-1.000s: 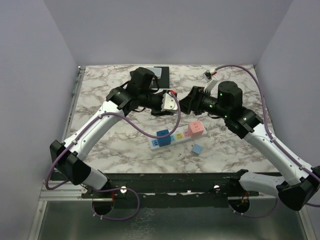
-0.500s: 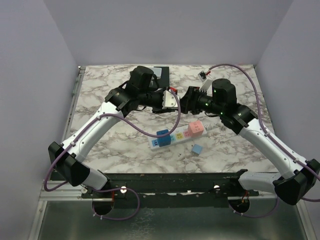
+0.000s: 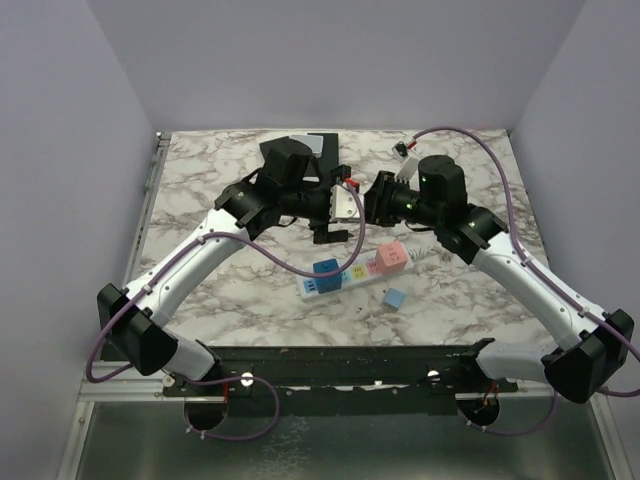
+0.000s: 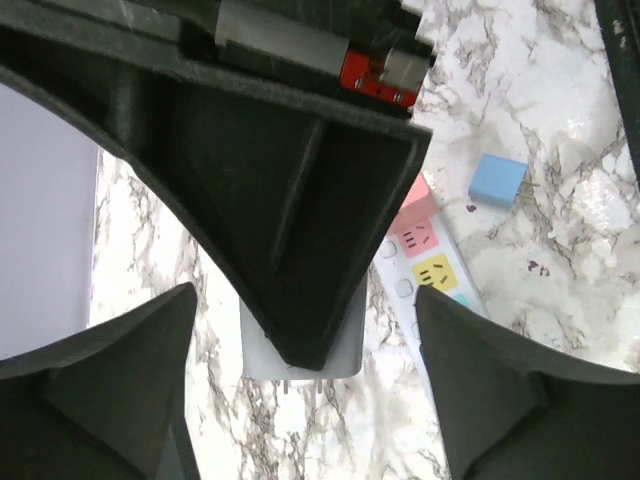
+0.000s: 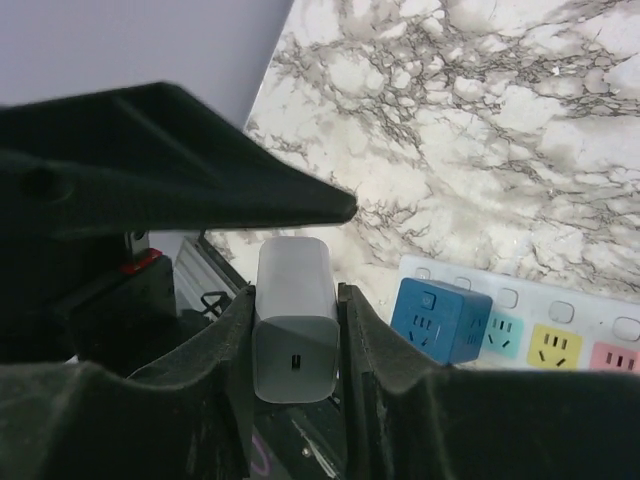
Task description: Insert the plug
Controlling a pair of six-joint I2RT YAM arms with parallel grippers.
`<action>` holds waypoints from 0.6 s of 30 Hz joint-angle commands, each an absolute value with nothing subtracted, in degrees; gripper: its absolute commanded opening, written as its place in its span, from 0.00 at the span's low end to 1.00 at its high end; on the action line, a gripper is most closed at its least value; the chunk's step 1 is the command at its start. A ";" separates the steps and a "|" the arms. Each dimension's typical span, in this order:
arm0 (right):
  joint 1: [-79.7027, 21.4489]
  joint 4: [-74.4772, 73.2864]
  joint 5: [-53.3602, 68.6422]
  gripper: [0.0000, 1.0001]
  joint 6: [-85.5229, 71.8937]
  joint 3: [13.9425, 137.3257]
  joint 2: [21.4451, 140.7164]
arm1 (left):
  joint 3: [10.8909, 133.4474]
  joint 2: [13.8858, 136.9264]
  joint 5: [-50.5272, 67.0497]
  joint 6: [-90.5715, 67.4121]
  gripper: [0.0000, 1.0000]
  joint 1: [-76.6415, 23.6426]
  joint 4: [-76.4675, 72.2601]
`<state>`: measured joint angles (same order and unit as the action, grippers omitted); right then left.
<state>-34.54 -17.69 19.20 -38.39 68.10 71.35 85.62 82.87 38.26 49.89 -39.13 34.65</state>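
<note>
The plug [image 3: 347, 203] is a white charger block held in the air between the two arms, above the marble table. My right gripper [image 3: 368, 204] is shut on it, and in the right wrist view the plug [image 5: 295, 320] sits squeezed between the right gripper's [image 5: 295, 300] two dark fingers. My left gripper [image 3: 333, 212] stands open around it. In the left wrist view the left gripper's [image 4: 305, 295] fingers are spread wide apart, clear of the plug [image 4: 300, 368], whose prongs point down. The white power strip [image 3: 352, 272] lies on the table below.
A dark blue cube adapter [image 3: 325, 268] and a pink cube adapter [image 3: 392, 256] sit on the strip. A light blue cube [image 3: 395, 298] lies loose on the table in front of it. A black pad [image 3: 322, 148] lies at the back edge.
The right gripper has closed on the plug and the left gripper has opened wide, letting go of it. The right arm came in leftwards to meet the left.
</note>
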 commanded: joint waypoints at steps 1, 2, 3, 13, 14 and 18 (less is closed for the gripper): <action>-34.99 -22.48 20.33 0.01 -29.83 70.90 69.31 | 80.77 79.67 33.09 43.88 0.99 -39.28 32.62; -34.94 -24.95 20.00 0.01 -26.48 71.92 69.14 | 78.77 78.51 32.68 42.17 0.99 -38.89 31.54; -34.88 -27.33 19.40 0.03 -22.32 72.91 69.16 | 76.79 77.19 32.90 40.25 0.99 -38.22 30.05; -34.71 -34.77 24.27 0.14 17.77 73.11 68.34 | 67.07 72.40 35.84 23.44 0.99 -25.51 25.05; -34.64 -35.17 24.93 0.13 20.60 73.42 68.60 | 66.61 72.30 36.08 22.87 0.99 -24.83 25.05; -34.72 -40.70 27.44 0.12 32.71 76.28 71.65 | 62.80 71.71 37.33 21.55 0.99 -24.26 25.09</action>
<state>-34.54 -34.11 22.98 14.15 73.01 69.32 66.61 73.73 34.44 26.15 -24.34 25.91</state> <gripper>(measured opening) 0.333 0.987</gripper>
